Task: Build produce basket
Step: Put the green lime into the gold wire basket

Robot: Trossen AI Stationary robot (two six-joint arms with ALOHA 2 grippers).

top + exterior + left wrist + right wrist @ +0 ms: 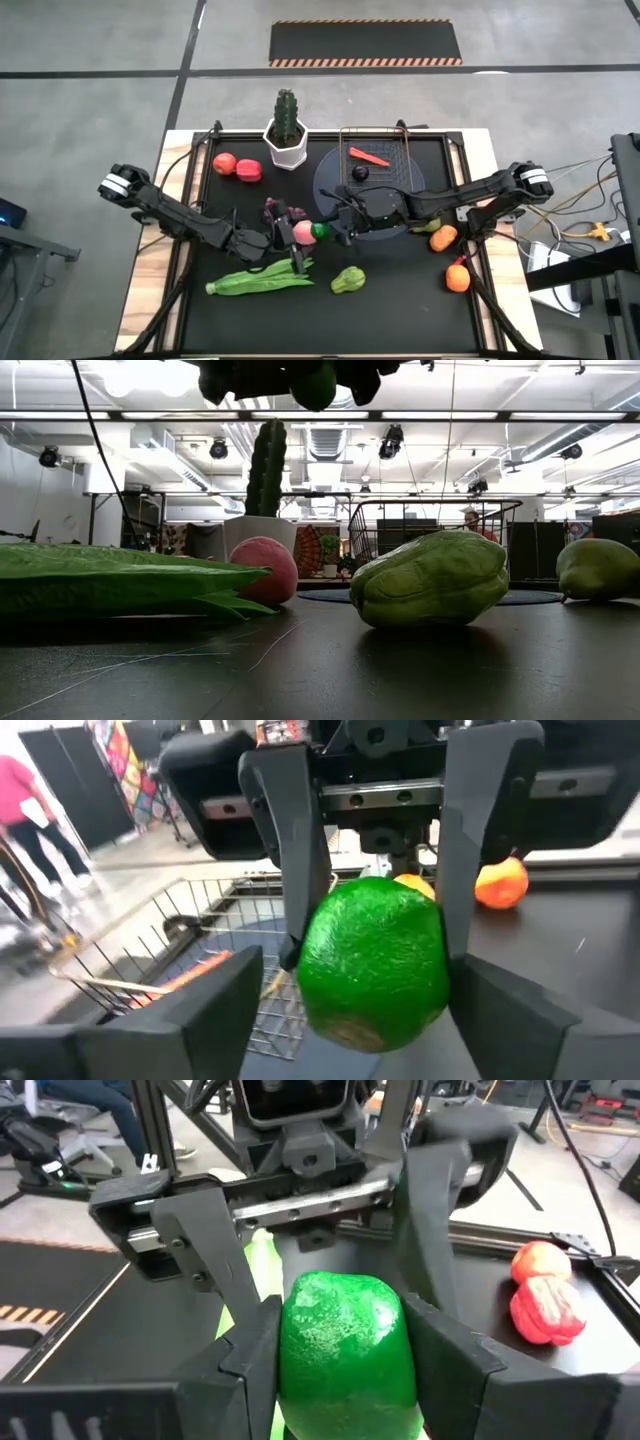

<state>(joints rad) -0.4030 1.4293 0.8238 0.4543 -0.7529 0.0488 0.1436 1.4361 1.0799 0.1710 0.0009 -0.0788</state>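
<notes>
A green lime (321, 232) hangs in the air above the table's middle, between my two grippers, which meet nose to nose. My right gripper (345, 1342) comes from the table's right and is shut on the lime (345, 1355). My left gripper (355, 995) comes from the left and is shut on the lime too, its fingers touching it on either side. The wire basket (378, 160) stands at the far right of centre and holds a carrot (368, 156). A pink peach (265, 570) lies on the table below the grippers. My right gripper pinches the lime by two opposite sides (295, 1350) between its two fingers (250, 1355). The fingers lie about level and come from the table's right. The lime is lifted clear, high above the table top (315, 385).
A cactus in a white pot (287, 135) stands far of centre, with a red apple and a red pepper to its left. Purple grapes (275, 210), long green beans (260, 283) and a green chayote (347, 280) lie nearer. Oranges (457, 277) sit at the right, by a grey plate (335, 180).
</notes>
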